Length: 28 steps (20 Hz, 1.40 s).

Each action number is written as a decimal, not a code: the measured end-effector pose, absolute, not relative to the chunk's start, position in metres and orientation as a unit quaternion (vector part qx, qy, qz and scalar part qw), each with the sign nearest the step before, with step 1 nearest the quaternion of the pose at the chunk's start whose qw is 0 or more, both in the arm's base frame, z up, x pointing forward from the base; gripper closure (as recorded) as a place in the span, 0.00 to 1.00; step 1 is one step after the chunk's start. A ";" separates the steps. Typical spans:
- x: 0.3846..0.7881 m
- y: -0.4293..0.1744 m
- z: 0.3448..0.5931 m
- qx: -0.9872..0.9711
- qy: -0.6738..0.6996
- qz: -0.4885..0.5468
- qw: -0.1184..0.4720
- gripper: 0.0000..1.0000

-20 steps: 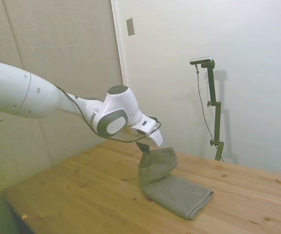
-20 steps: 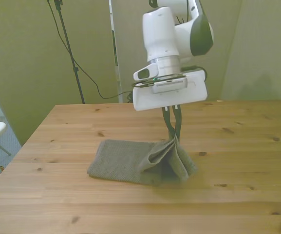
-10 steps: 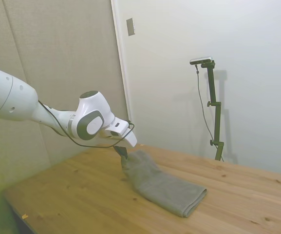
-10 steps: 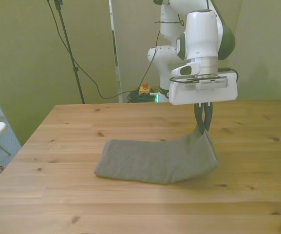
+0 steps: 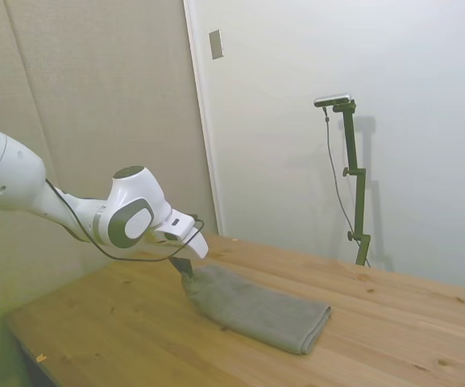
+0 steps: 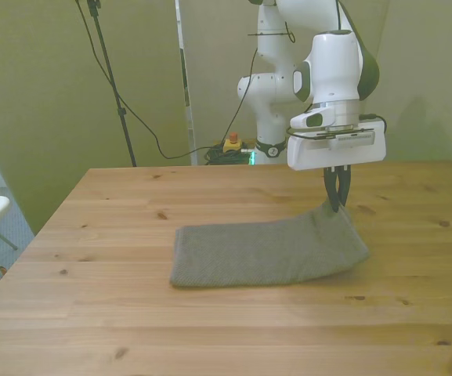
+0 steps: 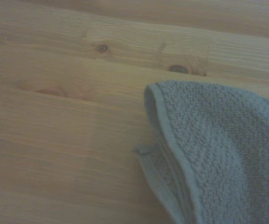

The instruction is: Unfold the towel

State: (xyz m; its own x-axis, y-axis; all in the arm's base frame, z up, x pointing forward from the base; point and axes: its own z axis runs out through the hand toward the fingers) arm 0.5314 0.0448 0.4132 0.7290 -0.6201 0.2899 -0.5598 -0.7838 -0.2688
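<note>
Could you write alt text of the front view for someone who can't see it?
A white robot arm's end effector pinches one raised corner of a grey-olive towel that otherwise lies flat on a wooden table.

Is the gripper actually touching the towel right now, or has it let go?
Touching. In the front view the gripper is pinched on the towel at its raised corner, lifted off the table; the side view agrees.
</note>
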 end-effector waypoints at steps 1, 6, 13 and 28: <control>0.529 0.044 0.414 -0.926 0.319 -0.185 0.082 0.00; 0.527 0.041 0.413 -0.925 0.322 -0.184 0.080 0.00; 0.526 0.039 0.413 -0.924 0.325 -0.184 0.080 0.00; 0.537 -0.013 0.443 -0.897 0.436 -0.073 0.006 0.00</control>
